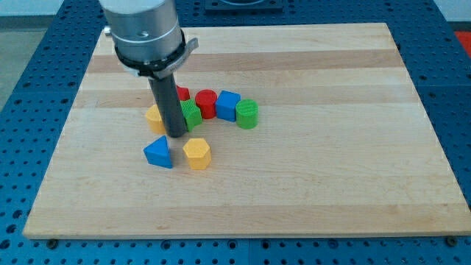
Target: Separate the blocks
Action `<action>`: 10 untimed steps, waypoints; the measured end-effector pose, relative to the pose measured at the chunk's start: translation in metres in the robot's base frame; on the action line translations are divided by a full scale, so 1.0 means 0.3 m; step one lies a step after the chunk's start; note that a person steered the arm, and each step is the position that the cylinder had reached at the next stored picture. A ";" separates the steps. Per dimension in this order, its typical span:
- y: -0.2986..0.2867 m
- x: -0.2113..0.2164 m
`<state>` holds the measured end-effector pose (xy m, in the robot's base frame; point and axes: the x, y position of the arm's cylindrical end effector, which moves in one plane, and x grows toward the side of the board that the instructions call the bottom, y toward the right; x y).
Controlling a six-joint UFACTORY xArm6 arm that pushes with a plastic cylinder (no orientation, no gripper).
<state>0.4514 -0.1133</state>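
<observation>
My tip (176, 134) stands on the wooden board (309, 177) at the left end of a tight cluster of blocks. A yellow block (153, 115) peeks out at the rod's left. A green block (192, 114) touches the rod's right side. A red block (182, 93) is partly hidden behind the rod. A red cylinder (206, 103), a blue block (227, 105) and a green cylinder (247, 113) follow in a row to the right. Below the tip lie a blue triangular block (158, 152) and a yellow hexagonal block (197, 154), slightly apart from the cluster.
The arm's grey metal body (143, 33) hangs over the board's top left part. A blue perforated table (29, 88) surrounds the board on all sides.
</observation>
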 end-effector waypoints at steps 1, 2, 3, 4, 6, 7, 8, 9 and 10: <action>0.001 -0.153; 0.116 -0.196; 0.231 -0.189; 0.230 -0.189; 0.298 -0.199; 0.359 -0.196; 0.373 -0.170; 0.374 -0.202; 0.473 -0.225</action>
<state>0.3841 0.0285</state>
